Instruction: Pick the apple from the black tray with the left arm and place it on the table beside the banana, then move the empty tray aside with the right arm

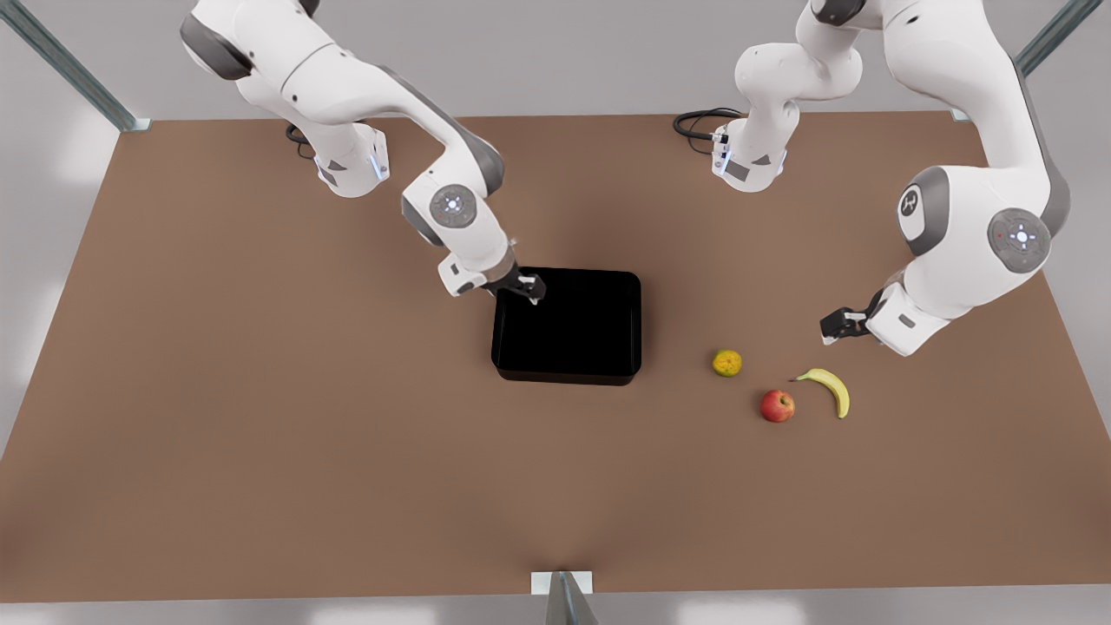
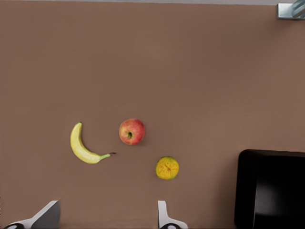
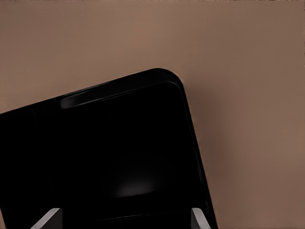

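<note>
Front view places the black tray (image 1: 568, 325) at centre frame, empty, on the table (image 1: 260, 434). The apple (image 1: 778, 405) is seen on the tabletop in the lower right, just beside the banana (image 1: 829, 389) and clear of the citrus fruit (image 1: 727, 363); the first part of the task is judged done.

The right gripper (image 1: 531, 291), on the arm entering from the upper left of the front view, is poised over the tray's upper-left corner. In the right wrist view its 2 fingertips (image 3: 47, 218) are spread wide, with the tray wall and interior between and beyond them, and nothing gripped. The tray's long axis runs roughly left to right in the front view, and the gripper lies at one end of it, so a grasp on that near wall is judged to be what the coming move turns on.

The left gripper (image 1: 835, 328) waits at right of frame, above the banana and well apart from the tray. In the left wrist view its fingers (image 2: 164, 217) are parted and empty, with apple (image 2: 131, 131), banana (image 2: 85, 145) and citrus fruit (image 2: 167, 168) beyond them.
</note>
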